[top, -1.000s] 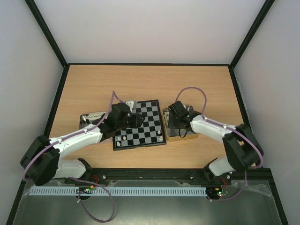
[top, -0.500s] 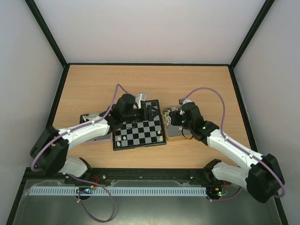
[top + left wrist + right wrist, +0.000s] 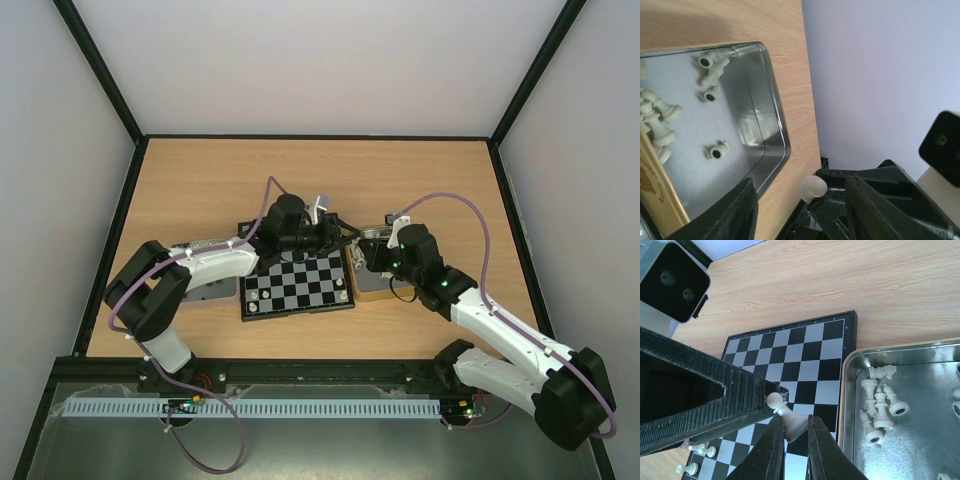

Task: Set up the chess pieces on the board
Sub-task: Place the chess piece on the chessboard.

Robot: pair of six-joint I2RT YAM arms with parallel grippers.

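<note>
Evidently mid-handover, the right gripper (image 3: pixel 794 429) was clenched on a white pawn (image 3: pixel 789 421) over the board (image 3: pixel 805 347) near the tin (image 3: pixel 849 371), the left gripper (image 3: pixel 799 200) parted and empty alongside, and its taking the pawn from the right seemed due next.

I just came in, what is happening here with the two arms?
The right gripper pinches a cream-white pawn over the board, beside the tin of loose white pieces. The left gripper stands open right next to the pawn; whether it touches it, I cannot tell. A few white chessmen stand at the board's near edge.
</note>
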